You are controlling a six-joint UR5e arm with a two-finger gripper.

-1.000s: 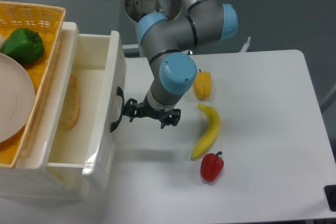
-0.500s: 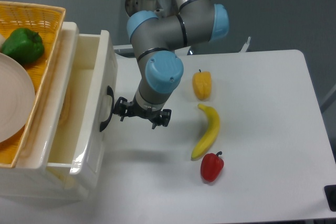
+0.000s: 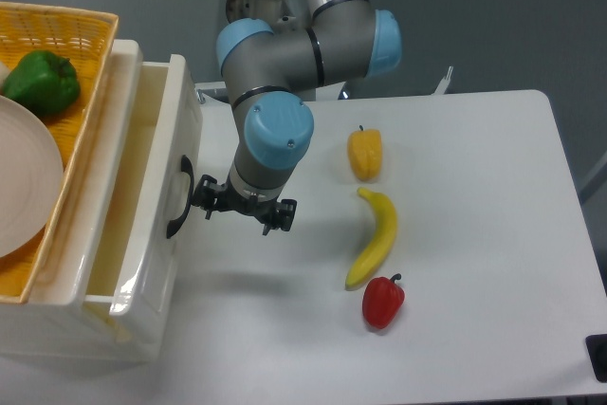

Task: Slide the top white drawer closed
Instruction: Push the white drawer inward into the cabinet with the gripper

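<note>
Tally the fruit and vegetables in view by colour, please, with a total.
Yellow: 2, the banana and a yellow pepper
Red: 1, a red pepper
Green: 1, a green pepper in the basket
Total: 4

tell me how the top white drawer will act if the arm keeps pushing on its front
The top white drawer looks like rigid glossy plastic, so it should slide straight rather than flex. It seems nearly empty, probably light. The gripper could slip on the smooth front beside the black handle.
</note>
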